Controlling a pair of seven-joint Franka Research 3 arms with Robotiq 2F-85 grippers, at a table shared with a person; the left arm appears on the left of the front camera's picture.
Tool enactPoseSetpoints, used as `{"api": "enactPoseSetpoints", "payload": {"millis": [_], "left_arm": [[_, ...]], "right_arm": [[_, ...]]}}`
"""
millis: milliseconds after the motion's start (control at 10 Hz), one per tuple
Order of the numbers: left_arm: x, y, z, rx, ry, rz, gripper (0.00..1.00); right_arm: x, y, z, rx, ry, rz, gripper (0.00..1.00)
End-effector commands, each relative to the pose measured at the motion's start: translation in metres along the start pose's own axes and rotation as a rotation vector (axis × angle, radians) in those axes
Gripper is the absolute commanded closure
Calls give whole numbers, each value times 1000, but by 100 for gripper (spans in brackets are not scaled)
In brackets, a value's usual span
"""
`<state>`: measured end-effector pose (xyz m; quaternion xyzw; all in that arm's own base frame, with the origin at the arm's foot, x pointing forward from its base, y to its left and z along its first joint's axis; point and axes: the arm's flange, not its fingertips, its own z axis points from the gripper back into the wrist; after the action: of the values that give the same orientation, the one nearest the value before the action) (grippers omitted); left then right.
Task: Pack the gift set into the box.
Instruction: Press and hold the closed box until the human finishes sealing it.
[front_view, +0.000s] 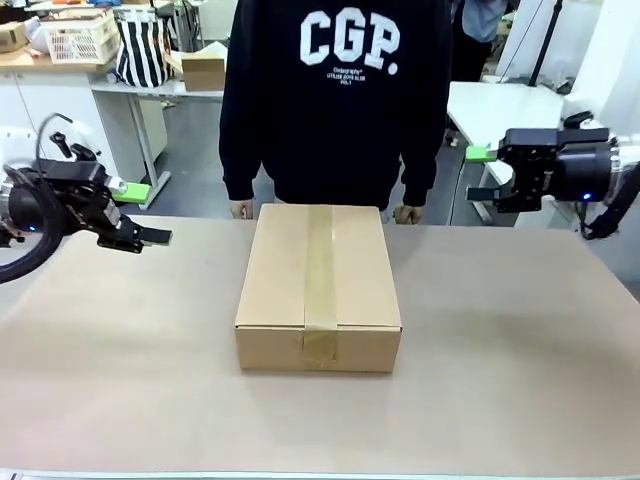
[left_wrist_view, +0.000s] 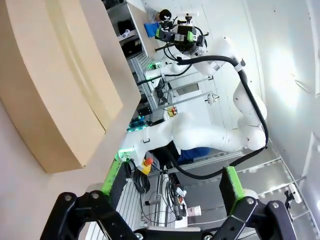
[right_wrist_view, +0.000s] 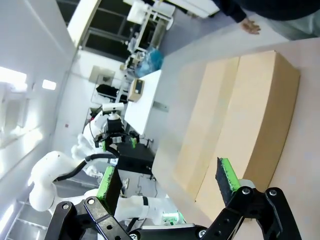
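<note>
Mid-table: box (front_view: 318, 285) taped shut; long axis toward person (front_view: 335, 100)

White rounded arms, black cables, black claws (front_view: 150, 237) with green pads (right_wrist_view: 227, 173); person's dark printed sweatshirt (front_view: 335, 95).

I log the box (front_view: 318, 290) as matt brown corrugated cardboard, flaps sealed by a slightly glossier tan tape strip (front_view: 320, 275). The table (front_view: 520, 360) wears a matt beige covering. Both arms show glossy white plastic shells; the left gripper (left_wrist_view: 172, 187) and the right gripper (right_wrist_view: 167, 180) are matt black with green pads (right_wrist_view: 227, 175).
</note>
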<state>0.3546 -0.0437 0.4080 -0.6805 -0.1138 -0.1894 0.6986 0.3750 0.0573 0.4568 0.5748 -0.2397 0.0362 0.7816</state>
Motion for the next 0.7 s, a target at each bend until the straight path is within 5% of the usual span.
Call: {"api": "enactPoseSetpoints", "payload": {"millis": [0,600], "left_arm": [[2,-3,5,1,-16,-10,0],[2,-3,5,1,-16,-10,0]], "right_arm": [[2,-1,9,0,4,4,0],[2,-1,9,0,4,4,0]]}}
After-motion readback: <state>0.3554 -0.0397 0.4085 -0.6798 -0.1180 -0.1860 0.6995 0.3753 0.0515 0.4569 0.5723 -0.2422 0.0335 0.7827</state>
